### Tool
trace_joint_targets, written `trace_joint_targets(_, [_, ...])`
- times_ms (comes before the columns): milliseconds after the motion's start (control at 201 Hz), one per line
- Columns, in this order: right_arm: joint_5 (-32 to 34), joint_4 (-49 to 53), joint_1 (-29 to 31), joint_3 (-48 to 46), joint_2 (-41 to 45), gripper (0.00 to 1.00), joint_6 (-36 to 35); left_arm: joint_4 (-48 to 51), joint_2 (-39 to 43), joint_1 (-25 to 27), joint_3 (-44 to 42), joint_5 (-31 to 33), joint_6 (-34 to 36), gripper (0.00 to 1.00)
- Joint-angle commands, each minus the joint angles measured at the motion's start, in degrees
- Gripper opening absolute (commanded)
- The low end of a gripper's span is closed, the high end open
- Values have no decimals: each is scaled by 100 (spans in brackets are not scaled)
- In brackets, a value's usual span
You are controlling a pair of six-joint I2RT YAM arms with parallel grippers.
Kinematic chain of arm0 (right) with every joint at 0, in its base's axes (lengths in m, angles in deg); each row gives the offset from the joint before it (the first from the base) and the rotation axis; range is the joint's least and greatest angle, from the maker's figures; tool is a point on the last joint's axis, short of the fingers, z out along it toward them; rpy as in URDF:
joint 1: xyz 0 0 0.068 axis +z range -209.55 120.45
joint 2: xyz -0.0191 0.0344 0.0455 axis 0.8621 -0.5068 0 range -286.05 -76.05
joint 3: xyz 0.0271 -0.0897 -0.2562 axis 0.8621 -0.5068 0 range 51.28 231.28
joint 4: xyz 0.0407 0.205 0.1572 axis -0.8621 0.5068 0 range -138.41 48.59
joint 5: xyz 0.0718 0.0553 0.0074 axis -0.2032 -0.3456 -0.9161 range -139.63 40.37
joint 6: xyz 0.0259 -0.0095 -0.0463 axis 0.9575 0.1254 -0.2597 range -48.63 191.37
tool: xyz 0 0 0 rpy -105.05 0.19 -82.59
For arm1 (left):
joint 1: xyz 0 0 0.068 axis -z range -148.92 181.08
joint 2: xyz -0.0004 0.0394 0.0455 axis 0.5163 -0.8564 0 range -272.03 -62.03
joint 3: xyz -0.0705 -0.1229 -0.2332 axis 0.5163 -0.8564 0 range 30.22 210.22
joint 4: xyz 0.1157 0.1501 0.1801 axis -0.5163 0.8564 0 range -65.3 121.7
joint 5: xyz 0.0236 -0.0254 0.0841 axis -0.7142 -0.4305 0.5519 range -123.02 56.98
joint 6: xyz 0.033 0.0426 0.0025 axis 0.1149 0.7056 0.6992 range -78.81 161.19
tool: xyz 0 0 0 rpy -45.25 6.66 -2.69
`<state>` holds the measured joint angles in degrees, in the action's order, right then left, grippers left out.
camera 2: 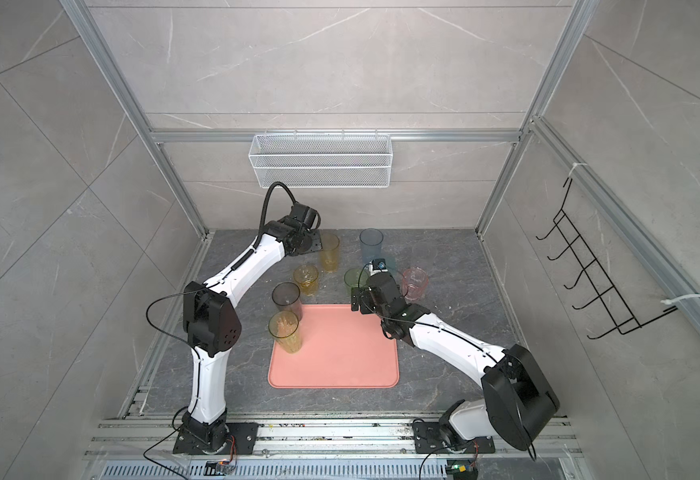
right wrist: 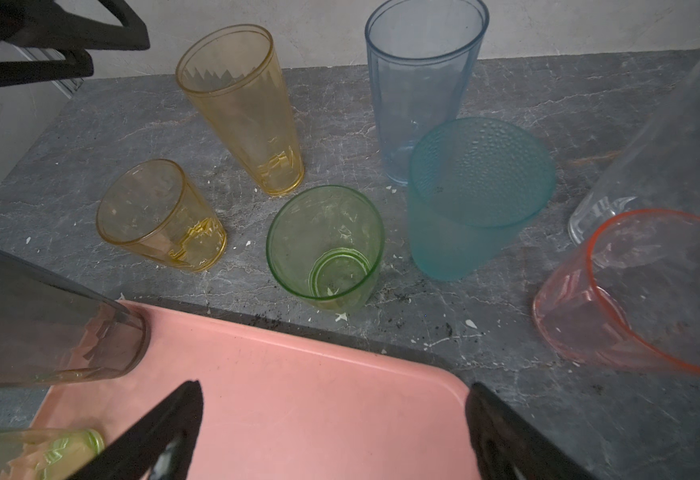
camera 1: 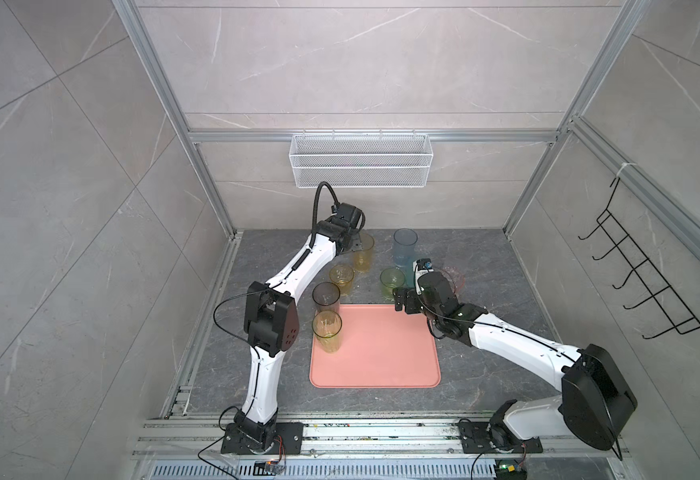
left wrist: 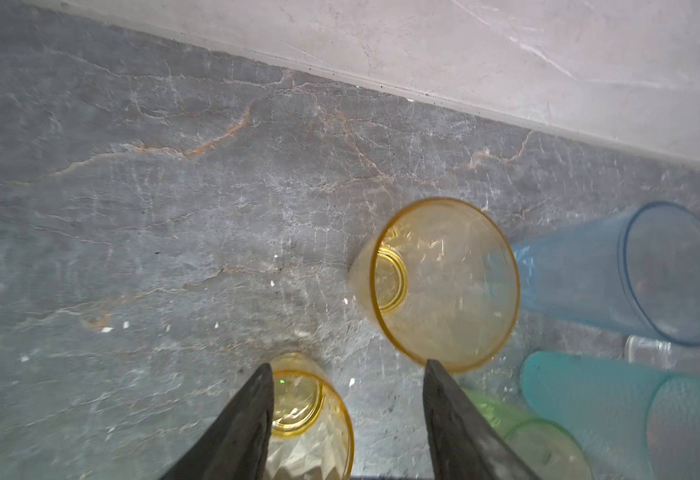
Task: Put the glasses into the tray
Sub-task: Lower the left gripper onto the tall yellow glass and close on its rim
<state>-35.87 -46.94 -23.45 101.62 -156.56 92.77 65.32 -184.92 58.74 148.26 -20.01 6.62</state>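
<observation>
Firstly, left gripper [left wrist: 349,365]: fingers spread, nothing between them, held above the far left of the tabletop [camera 1: 456,390]. Right gripper [right wrist: 336,386]: fingers spread wide, empty, over the far right corner of the tray [camera 1: 375,365].

Under the left gripper: short amber glass [left wrist: 311,419], upright, seen between the fingers in the left wrist view; tall amber glass [left wrist: 444,282], upright, just beyond it toward the back wall.

Ahead of the right gripper, upright on the tabletop past the tray's far edge: short green glass [right wrist: 325,249], nearest that edge; teal glass [right wrist: 477,199], pebbled wall, just beside the green; tall blue glass [right wrist: 423,83], behind the teal; pink glass [right wrist: 651,299], farther right; clear glass [right wrist: 651,145], behind the pink, only partly in view.

Tray: salmon pink, flat, low rim, mid-tabletop. Holds tall yellow-green glass [camera 1: 327,332], upright by the left rim; tall smoky grey glass [camera 1: 326,297], upright at the far left corner, its base over pink in the right wrist view.

Surroundings: white wire basket [camera 1: 361,160] on the back wall; black hook rack [camera 1: 648,282] on the right wall.
</observation>
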Motion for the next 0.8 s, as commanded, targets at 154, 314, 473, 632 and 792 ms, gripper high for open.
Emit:
trace_joint_targets(154, [65,-37,37,-10,72,99,74,-193,-525,-199,678,-820,-560,58])
trace_joint_targets(314, [75,1,37,10,53,99,73,-120,-817,-246,1020,-1023,-646,56])
trace_joint_targets(473, [66,46,38,59,19,99,57,-81,-1016,-244,1228,-1044,-677,48])
trace_joint_targets(632, [74,50,38,63,-17,100,56,-46,-1238,-252,1364,-1073,-646,41])
trace_joint_targets(792, [74,67,38,74,-26,100,56,-41,-1299,-278,1398,-1112,-632,37])
